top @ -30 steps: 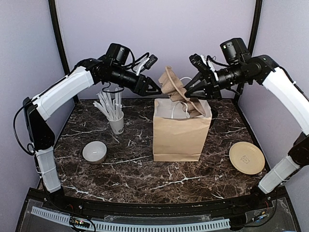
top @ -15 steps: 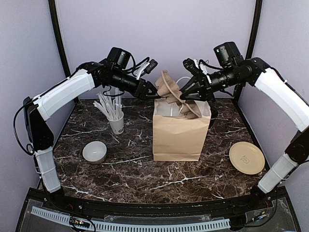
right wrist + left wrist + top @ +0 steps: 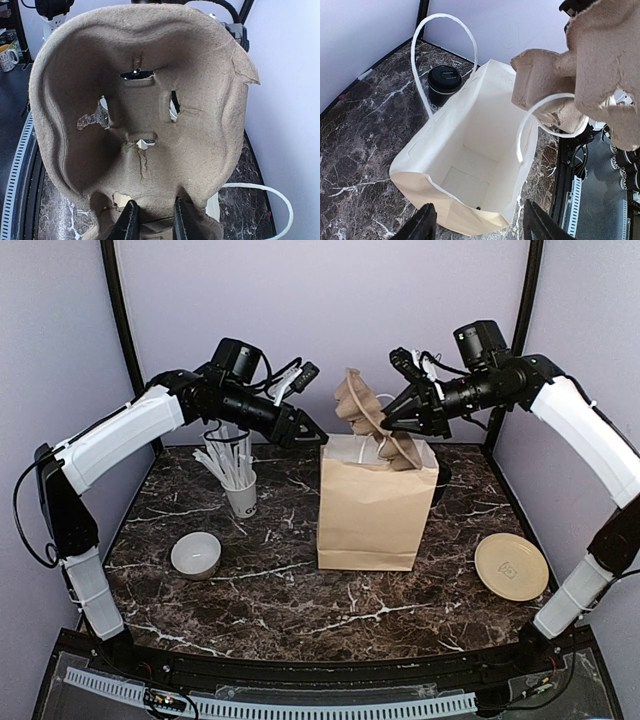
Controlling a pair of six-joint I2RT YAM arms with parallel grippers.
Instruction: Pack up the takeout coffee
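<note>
The brown paper bag [image 3: 368,510] stands open at mid-table; its white inside [image 3: 470,150] looks empty in the left wrist view. The takeout coffee [image 3: 444,85], a black cup with a black lid, stands on the table just beyond the bag; in the top view only a dark sliver [image 3: 441,480] shows at the bag's right rear. My right gripper [image 3: 388,422] is shut on a brown pulp cup carrier [image 3: 140,100] and holds it tilted over the bag's mouth [image 3: 362,408]. My left gripper [image 3: 306,430] is open and empty beside the bag's upper left edge [image 3: 479,226].
A white cup of white sticks [image 3: 240,495] stands left of the bag, with a white bowl [image 3: 196,554] in front of it. A tan plate [image 3: 511,566] lies at the right. The bag's white loop handles [image 3: 420,65] stand up. Purple walls close three sides.
The right gripper has shifted slightly toward the back with the carrier. The left gripper has drawn back a little to the left, away from the carrier. The bag stays put.
</note>
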